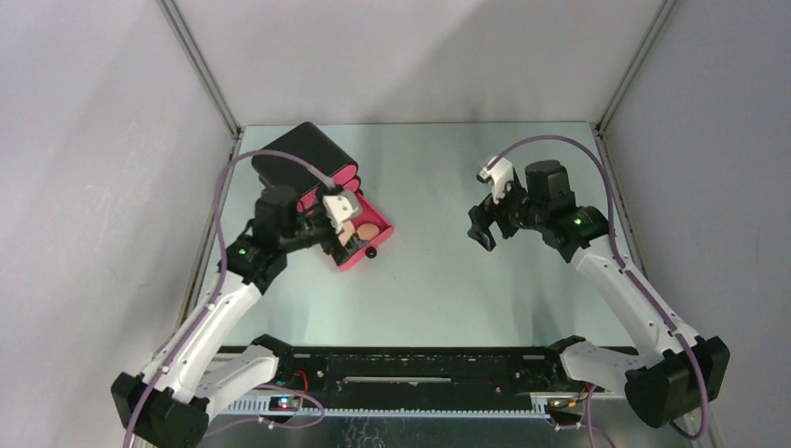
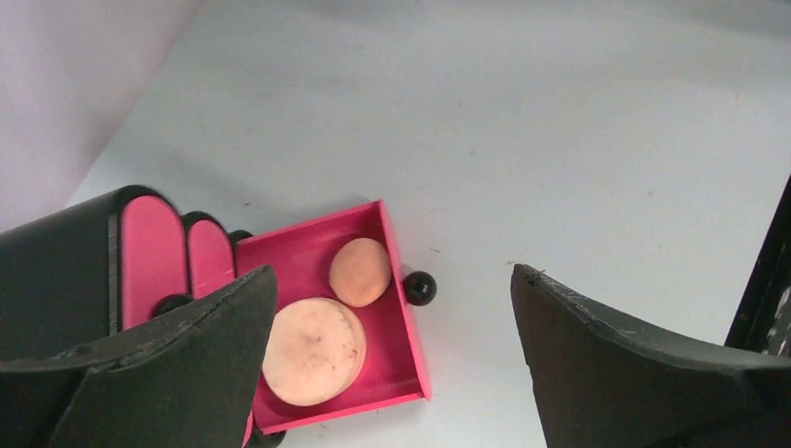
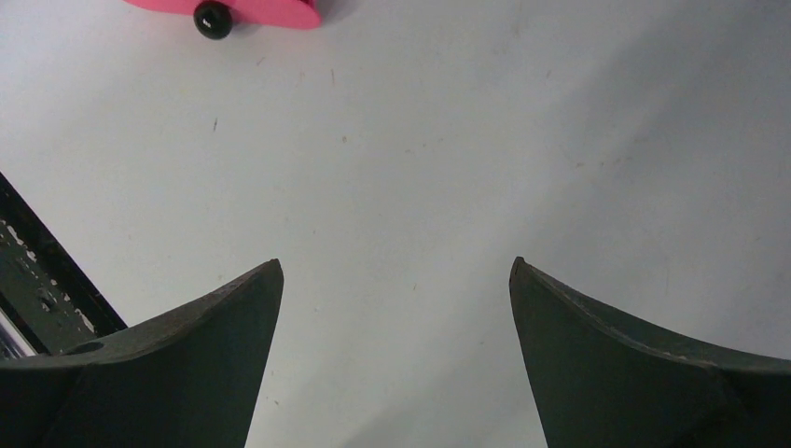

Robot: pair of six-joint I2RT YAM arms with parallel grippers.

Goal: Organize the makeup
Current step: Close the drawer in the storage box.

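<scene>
Left gripper (image 2: pixel 392 273), jaws spread wide and holding nothing, hovers above the open pink drawer (image 2: pixel 291 263) of a black box (image 2: pixel 65 271) at the far left of the surface (image 2: pixel 560 140). Two pieces of the makeup lie in the drawer. One is a tan round disc (image 2: pixel 313 351), flat on the drawer floor close to a side wall. The other is a smaller peach round (image 2: pixel 360 272), touching or just beside the disc and next to the front wall that carries the black knob (image 2: pixel 419 287). Right gripper (image 3: pixel 395 265), equally wide apart and empty, hangs over bare surface well apart from the box. Both pieces look light, matte and probably soft, like sponges or puffs. They should give under pressure rather than crack, and seem unlikely to slip. The disc lies too flat for a hold on its faces, so it would best be pinched across its rim, one finger going into the narrow space by the drawer wall. No other makeup shows in any view.
</scene>
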